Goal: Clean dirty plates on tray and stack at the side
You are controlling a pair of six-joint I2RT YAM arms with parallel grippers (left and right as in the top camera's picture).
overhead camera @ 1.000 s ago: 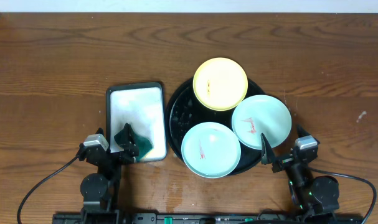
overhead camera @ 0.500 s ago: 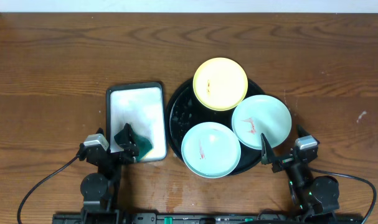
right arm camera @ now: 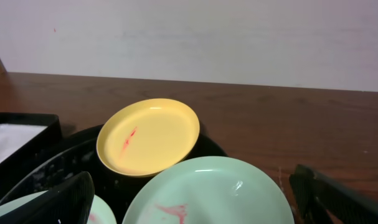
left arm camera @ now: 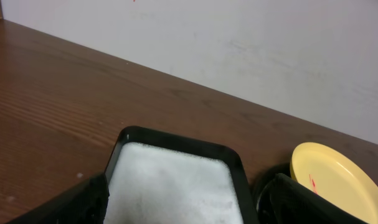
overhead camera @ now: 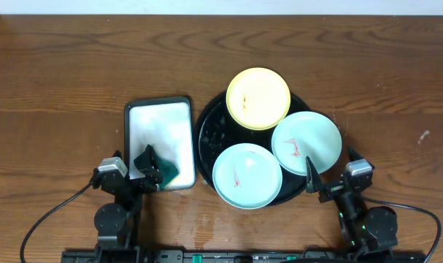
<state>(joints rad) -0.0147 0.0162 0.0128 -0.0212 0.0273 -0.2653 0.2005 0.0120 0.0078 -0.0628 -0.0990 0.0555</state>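
The black round tray [overhead camera: 206,131] holds three plates. The yellow plate [overhead camera: 258,98] lies at its far side with a small red smear. One mint plate [overhead camera: 306,142] lies at the right and another mint plate [overhead camera: 247,175] at the near left, both with red smears. In the right wrist view the yellow plate [right arm camera: 148,135], the right mint plate [right arm camera: 207,190] and the tray [right arm camera: 51,165] show. My left gripper [overhead camera: 137,183] is open at the near end of the white tray. My right gripper [overhead camera: 325,186] is open and empty by the black tray's near right rim.
A white rectangular tray [overhead camera: 158,124] with a black rim lies left of the black tray, with a green and yellow sponge at its near end. It also shows in the left wrist view [left arm camera: 170,180]. Bare wood tabletop [overhead camera: 60,80] surrounds both trays.
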